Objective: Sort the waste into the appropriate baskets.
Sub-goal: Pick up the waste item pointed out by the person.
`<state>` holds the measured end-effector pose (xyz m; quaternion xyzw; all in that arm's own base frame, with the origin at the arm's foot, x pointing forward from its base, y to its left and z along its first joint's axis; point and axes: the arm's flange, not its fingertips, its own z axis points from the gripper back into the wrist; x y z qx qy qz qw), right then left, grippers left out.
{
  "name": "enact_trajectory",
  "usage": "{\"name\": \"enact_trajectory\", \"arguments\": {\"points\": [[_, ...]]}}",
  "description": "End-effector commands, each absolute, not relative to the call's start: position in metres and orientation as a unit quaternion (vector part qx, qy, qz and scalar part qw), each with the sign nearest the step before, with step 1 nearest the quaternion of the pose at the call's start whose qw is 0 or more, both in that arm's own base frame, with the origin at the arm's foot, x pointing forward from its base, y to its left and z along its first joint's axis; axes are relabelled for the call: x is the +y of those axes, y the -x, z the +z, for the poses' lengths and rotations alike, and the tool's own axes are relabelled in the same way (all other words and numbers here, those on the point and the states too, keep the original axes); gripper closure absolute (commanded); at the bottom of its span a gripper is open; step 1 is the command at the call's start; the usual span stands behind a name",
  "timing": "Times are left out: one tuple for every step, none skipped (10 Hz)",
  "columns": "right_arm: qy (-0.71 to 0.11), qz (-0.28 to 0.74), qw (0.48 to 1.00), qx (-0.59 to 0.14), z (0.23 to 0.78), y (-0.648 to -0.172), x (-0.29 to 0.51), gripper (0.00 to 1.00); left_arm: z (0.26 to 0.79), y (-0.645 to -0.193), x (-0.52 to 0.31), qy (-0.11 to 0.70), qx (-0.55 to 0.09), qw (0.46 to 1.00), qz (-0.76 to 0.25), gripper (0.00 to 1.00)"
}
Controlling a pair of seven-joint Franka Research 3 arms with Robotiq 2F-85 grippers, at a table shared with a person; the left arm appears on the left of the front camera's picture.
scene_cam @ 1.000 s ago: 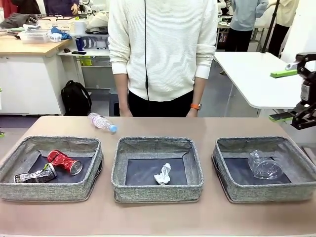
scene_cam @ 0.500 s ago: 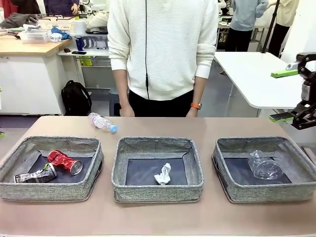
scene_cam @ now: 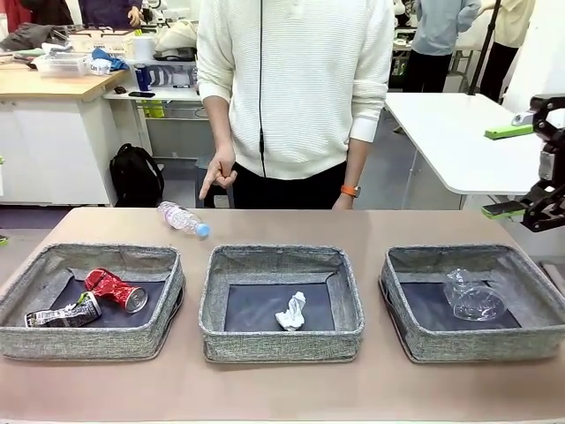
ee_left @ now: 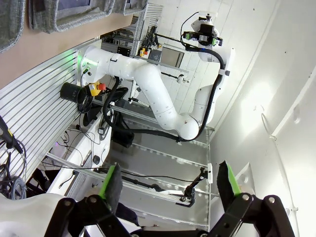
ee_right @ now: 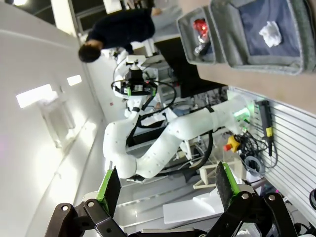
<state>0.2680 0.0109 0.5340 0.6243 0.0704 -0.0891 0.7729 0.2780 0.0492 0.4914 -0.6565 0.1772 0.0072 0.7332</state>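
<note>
Three grey baskets stand in a row. The left basket (scene_cam: 97, 341) holds a crushed red can (scene_cam: 116, 289) and a dark blue-silver can (scene_cam: 64, 313). A crumpled paper ball (scene_cam: 290, 312) lies in the middle basket (scene_cam: 282, 344), and a clear plastic cup (scene_cam: 472, 296) in the right basket (scene_cam: 477, 344). A clear bottle with a blue cap (scene_cam: 183, 218) lies on the table behind the left basket. My right gripper (scene_cam: 500, 170) (ee_right: 166, 183) hangs open and empty at the far right, above the table. My left gripper (ee_left: 169, 181) is open and empty too, aimed away from the table.
A person in a white sweater stands at the far side, one hand (scene_cam: 218, 174) pointing a finger down toward the bottle. The right wrist view catches the middle basket (ee_right: 296, 61) with the paper ball (ee_right: 270, 32) from afar. Bare table runs in front of the baskets.
The person's hand has come up from beside the body and now points downward above the bottle. Both grippers and all the waste are as before.
</note>
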Motion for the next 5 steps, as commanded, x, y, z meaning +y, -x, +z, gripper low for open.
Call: {"name": "enact_trajectory", "arguments": {"points": [[-0.629, -0.091, 0.768, 0.073, 0.5388, -0.2673, 0.0115, 0.0, 0.4915, -0.2757, 0.0504, 0.654, 0.177, 0.736, -0.004, 0.0], [-0.629, -0.091, 0.768, 0.073, 0.5388, -0.2673, 0.0115, 0.0, 0.4915, -0.2757, 0.0504, 0.654, 0.177, 0.736, -0.004, 0.0], [-0.629, -0.091, 0.768, 0.073, 0.5388, -0.2673, 0.0115, 0.0, 0.4915, -0.2757, 0.0504, 0.654, 0.177, 0.736, -0.004, 0.0], [-0.629, -0.091, 0.768, 0.073, 0.5388, -0.2673, 0.0115, 0.0, 0.4915, -0.2757, 0.0504, 0.654, 0.177, 0.736, -0.004, 0.0], [-0.629, -0.091, 0.768, 0.073, 0.5388, -0.2673, 0.0115, 0.0, 0.4915, -0.2757, 0.0504, 0.654, 0.177, 0.736, -0.004, 0.0]]}}
